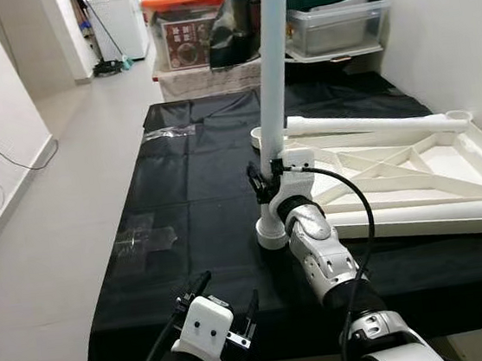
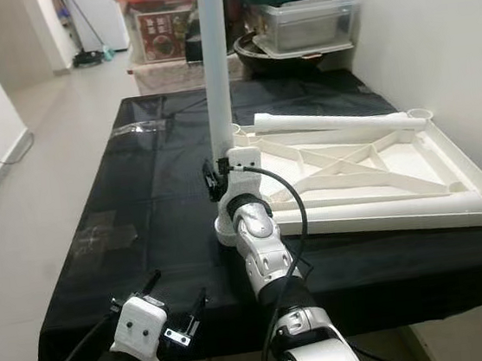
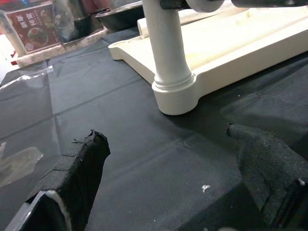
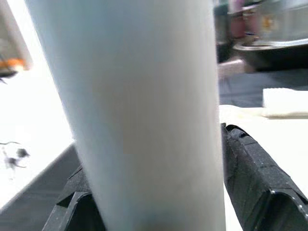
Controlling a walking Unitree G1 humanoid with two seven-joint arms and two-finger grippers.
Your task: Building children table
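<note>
Black-clothed table (image 1: 199, 194): right claw (image 1: 268, 177) around upright leg (image 1: 273, 72)

Right claw (image 1: 268, 177) raised forward, clamped; left claw (image 1: 229, 308) low, fingers spread.

A black cloth (image 1: 190, 195) covers the work surface, with a clear plastic scrap (image 1: 146, 240) near its left edge. Beyond its far edge stand an orange-lidded bin (image 1: 182, 30) and a clear lidded tub (image 1: 332, 26), possibly holding kitchenware
</note>
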